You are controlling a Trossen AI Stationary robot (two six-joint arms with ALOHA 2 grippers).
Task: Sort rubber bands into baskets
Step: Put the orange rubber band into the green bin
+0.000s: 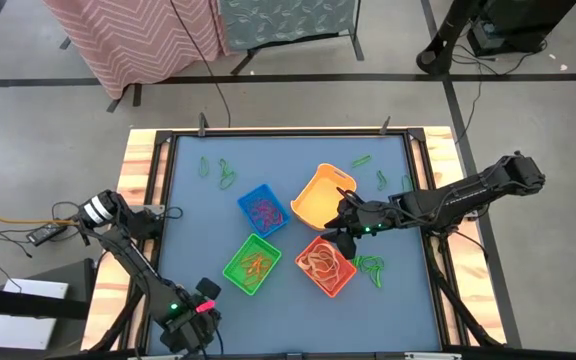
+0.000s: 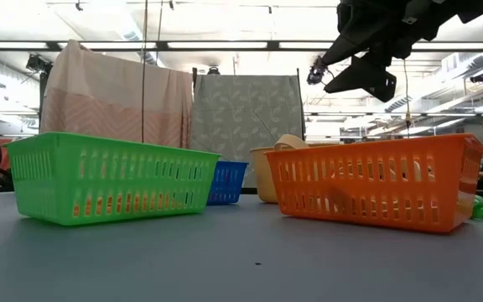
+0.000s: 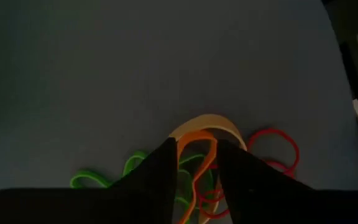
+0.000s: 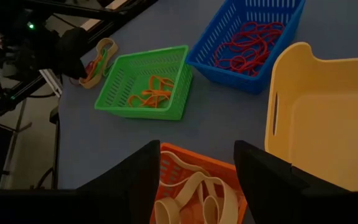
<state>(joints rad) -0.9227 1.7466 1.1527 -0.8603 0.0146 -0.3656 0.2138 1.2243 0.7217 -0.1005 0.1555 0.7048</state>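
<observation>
- Four baskets sit mid-frame in the high view on the blue worktop (image 1: 188,200): blue basket (image 1: 262,210), yellow basket (image 1: 323,196), green basket (image 1: 252,263), orange basket (image 1: 326,266).
- The blue basket holds a tangle of red and pink rubber bands (image 4: 248,42); the green one holds orange bands (image 4: 149,92); the orange one holds pale cream bands (image 4: 194,193). The yellow basket's floor looks bare.
- Loose green bands (image 1: 370,265) lie just right of the orange basket; more green loops (image 1: 224,174) lie toward the upper left of the worktop.
- The right pincer (image 1: 345,228) hovers above the orange basket, fingers spread apart, grasping nothing.
- The left pincer (image 1: 204,307) is at the lower left of the worktop, over a small heap of loops: orange, cream, red and green ones (image 3: 194,163); an orange loop stands in the narrow gap between its fingers, but whether it is gripped I cannot tell.
</observation>
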